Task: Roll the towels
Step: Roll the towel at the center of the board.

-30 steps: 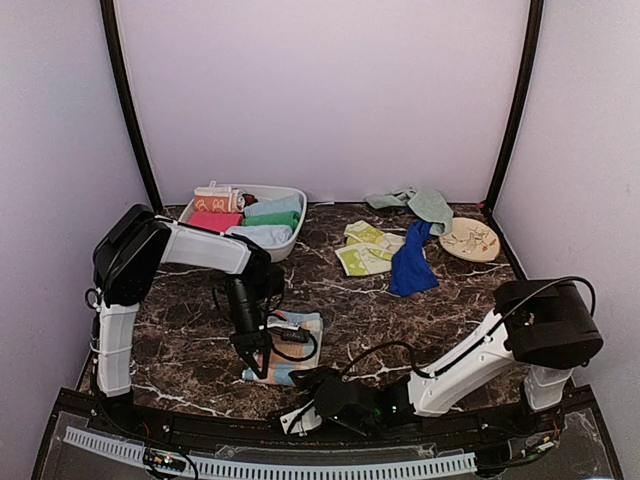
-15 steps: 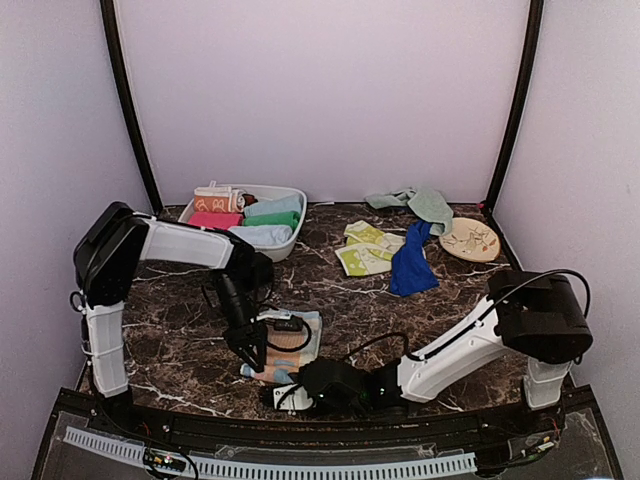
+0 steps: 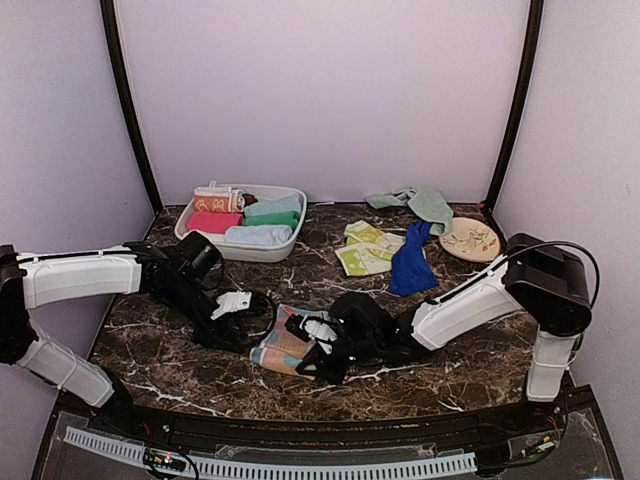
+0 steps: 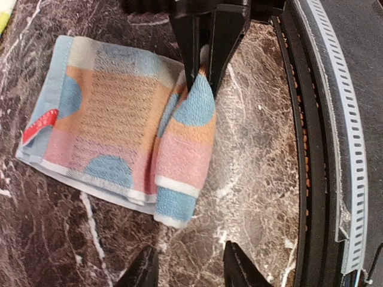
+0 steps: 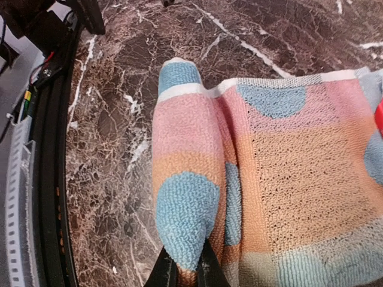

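A striped towel [image 3: 283,349] in light blue, orange and pink lies on the marble between the arms, with one edge [image 4: 181,156] folded over into a loose roll. My right gripper [image 5: 184,270] is shut on that rolled edge, pinching a blue spot; in the top view the right gripper [image 3: 318,352] sits at the towel's right side. My left gripper [image 4: 190,272] is open just off the towel's near corner, with only bare marble between its fingers. Its arm lies low to the left, so the left gripper [image 3: 243,330] is at the towel's left edge.
A white oval tub [image 3: 262,251] at the back left holds several rolled towels. Loose yellow-green [image 3: 365,250], dark blue [image 3: 410,262] and mint [image 3: 420,203] towels lie at the back right beside a round beige disc [image 3: 470,240]. The black front rail [image 4: 323,149] runs close by.
My left gripper opened, let go of the towel and its arm swung low to the left. My right gripper moved from the front edge to the towel and shut on its rolled edge.
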You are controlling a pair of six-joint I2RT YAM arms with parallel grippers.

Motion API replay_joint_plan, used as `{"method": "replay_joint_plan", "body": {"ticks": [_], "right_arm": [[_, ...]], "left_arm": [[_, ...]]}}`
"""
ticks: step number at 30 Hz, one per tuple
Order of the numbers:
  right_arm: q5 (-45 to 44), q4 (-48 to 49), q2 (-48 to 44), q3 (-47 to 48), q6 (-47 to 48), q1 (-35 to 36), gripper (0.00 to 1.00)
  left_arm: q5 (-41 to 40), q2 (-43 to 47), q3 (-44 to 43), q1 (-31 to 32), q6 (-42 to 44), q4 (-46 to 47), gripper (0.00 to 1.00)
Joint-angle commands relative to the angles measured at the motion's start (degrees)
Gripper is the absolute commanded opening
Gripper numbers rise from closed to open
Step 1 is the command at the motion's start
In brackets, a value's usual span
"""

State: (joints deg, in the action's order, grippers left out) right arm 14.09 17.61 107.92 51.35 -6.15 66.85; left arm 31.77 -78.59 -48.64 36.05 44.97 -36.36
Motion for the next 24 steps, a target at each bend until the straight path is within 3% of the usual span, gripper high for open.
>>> {"method": "replay_joint_plan", "body": {"ticks": [1, 6, 15, 19, 21, 24], "right_arm": [[19.1, -0.2, 6.0, 0.3, -14.2, -4.5, 0.0], [26.7, 6.9, 9.0, -1.1, -20.7, -7.7, 0.0], [30.6, 11.8, 10.2, -1.9, -26.1, -9.3, 0.0], [31.6, 12.4, 10.4, -1.8, -27.8, -10.0, 0.01], [31.9, 13.3, 10.2, -1.9, -28.6, -10.4, 0.06], [30.1, 13.7, 9.2, -1.9, -28.1, -10.5, 0.15]], "left_arm": [[-3.3, -0.1, -0.1, 4.0, 0.0, 5.8, 0.39], [-8.7, -4.2, -1.3, 10.1, 1.3, 8.4, 0.38], [-15.2, -11.1, -3.6, 12.0, 1.8, 18.1, 0.38], [-14.5, -13.4, -3.7, 12.9, 3.0, 16.1, 0.37], [-13.9, -15.4, -4.6, 13.0, 3.1, 13.7, 0.32], [-13.5, -18.5, -6.3, 13.0, 2.3, 10.6, 0.16]]}}
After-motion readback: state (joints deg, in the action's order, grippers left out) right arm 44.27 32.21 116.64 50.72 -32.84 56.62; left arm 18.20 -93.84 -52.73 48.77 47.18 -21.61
